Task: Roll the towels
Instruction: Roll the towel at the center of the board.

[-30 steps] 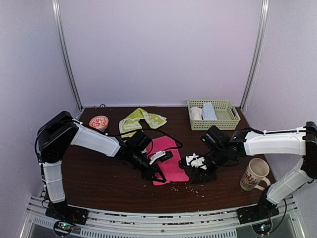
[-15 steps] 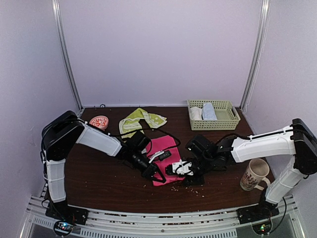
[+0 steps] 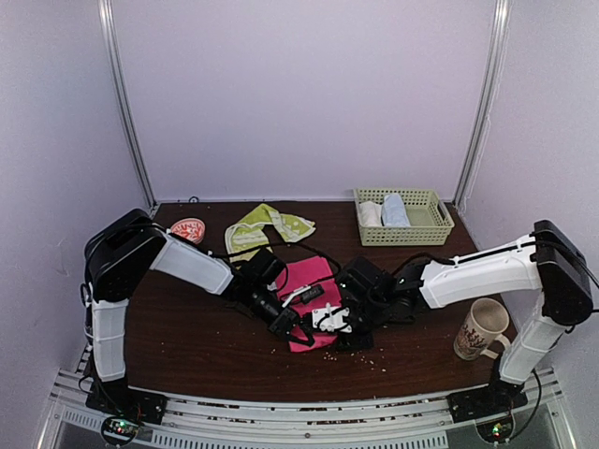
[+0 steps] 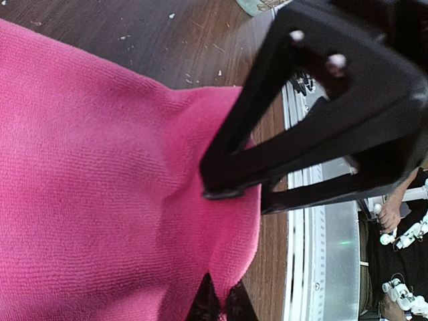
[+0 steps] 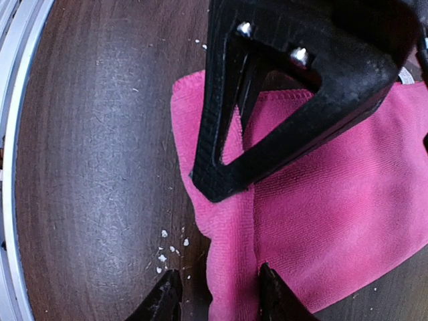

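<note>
Early stage, judging by the layout: neither loose towel rolled yet. Pink towel (image 3: 320, 277) flat and spread on the table (image 3: 187, 327), centre-near, between the two arms, with only a slight ridge by its near corner. Left gripper (image 3: 292, 327) clamped tight, apparently pinching that near corner, with the cloth drawn to a point at the tips in the left wrist view. Right gripper (image 5: 221, 297) about half spread, straddling the same near edge just beside the left one, a tip either side of the hem, gripping nothing. Probably setting up the first turn of the roll. Yellow-green towel (image 3: 267, 227) crumpled in a loose heap at back left, well apart from both grippers, untouched. Left to do: the whole roll of the pink one, then flattening and rolling the yellow-green one. Around: green basket (image 3: 442, 221) at back right holding a white cloth (image 3: 371, 214) and a light-blue cloth (image 3: 394, 210), rolled and side by side, not part of this job. Small red-patterned bowl (image 3: 187, 230) just left of the yellow-green towel. Mug (image 3: 481, 327) near right, beside the right arm. Pale crumbs (image 3: 360, 354) scattered on the table just beside the pink towel's near edge. In the way: mainly the grippers themselves, crowded onto one corner and close to touching. Also a thin black cable (image 3: 318, 253) arching over the pink towel's far end, and crumbs likely to get rolled in. Basket, bowl and mug well apart from the rolling path.
</note>
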`<act>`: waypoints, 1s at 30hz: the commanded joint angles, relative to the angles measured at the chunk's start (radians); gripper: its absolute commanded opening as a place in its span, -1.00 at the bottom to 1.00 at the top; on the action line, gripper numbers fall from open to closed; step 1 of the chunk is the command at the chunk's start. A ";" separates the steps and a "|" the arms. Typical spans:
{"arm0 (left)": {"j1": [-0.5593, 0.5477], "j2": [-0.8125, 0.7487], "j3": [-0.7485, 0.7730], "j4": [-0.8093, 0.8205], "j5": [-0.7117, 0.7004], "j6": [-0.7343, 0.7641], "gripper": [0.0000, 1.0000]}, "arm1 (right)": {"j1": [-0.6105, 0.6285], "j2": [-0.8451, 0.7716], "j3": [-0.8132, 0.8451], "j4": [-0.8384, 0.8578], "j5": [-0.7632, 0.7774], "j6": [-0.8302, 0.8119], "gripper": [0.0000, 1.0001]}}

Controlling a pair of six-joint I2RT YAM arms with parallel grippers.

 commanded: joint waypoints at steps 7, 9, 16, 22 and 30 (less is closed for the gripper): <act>0.009 0.003 0.020 -0.074 0.028 0.000 -1.00 | 0.002 0.064 0.029 -0.019 -0.062 0.017 -0.73; 0.008 -0.015 0.006 -0.117 0.027 0.000 -1.00 | -0.002 0.062 0.029 -0.059 -0.095 0.016 -0.83; 0.010 -0.025 -0.005 -0.202 0.070 -0.021 -1.00 | -0.055 0.076 0.056 -0.202 -0.289 0.005 -0.96; 0.011 0.021 0.035 -0.295 0.098 -0.007 -1.00 | -0.146 0.203 0.152 -0.375 -0.465 -0.064 -0.97; 0.020 0.061 0.039 -0.260 0.071 -0.058 -1.00 | -0.231 0.373 0.245 -0.478 -0.604 -0.086 -1.00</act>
